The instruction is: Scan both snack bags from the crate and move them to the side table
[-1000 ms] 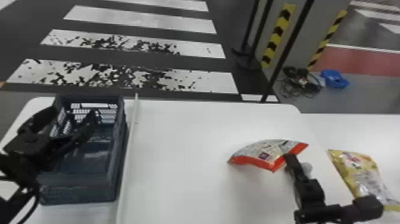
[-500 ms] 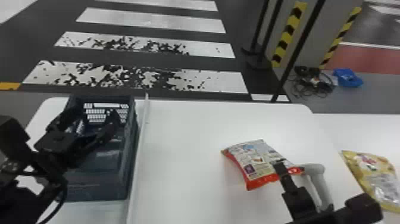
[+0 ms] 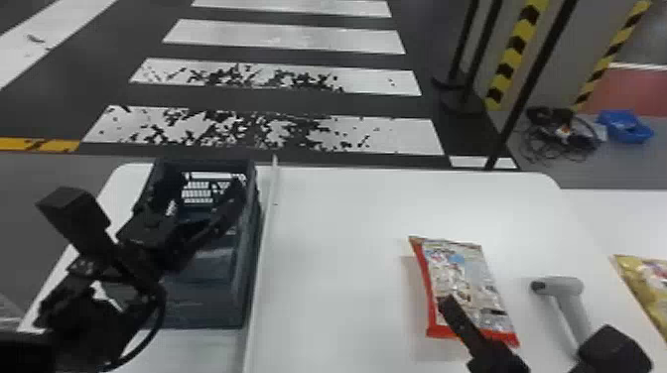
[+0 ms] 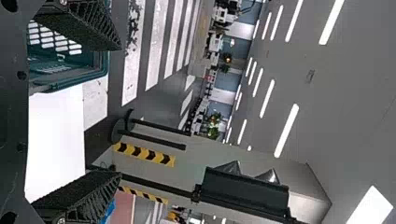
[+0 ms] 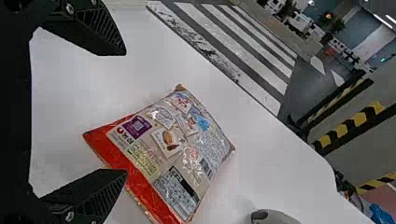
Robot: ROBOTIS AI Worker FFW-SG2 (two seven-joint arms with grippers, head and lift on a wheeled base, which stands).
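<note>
On the white table (image 3: 342, 238), the red-edged snack bag (image 3: 461, 287) was laid flat with its print up. The right gripper (image 5: 125, 112) was held close by, much nearer to it than the left one. Its two fingers were spread wide, and nothing was pinched in them. The bag was set just ahead of them, red end nearest, and one finger was seen over the red edge. If they touched could not be told. The bag's long way seemed to be pointed away from the robot, so for a grab by the red end, the fingers might need to be lined up first. If only a corner were pinched, the bag could be dropped. The scanner (image 3: 561, 286) was left on the bag's right side. Over the crate (image 3: 203, 307), the left gripper (image 4: 120, 111) was held wide too, with nothing gripped. No bag could be made out in the crate, though part was hidden by the arm. The yellow snack bag (image 3: 645, 287) seemed to be placed on the side table (image 3: 620, 213) already
</note>
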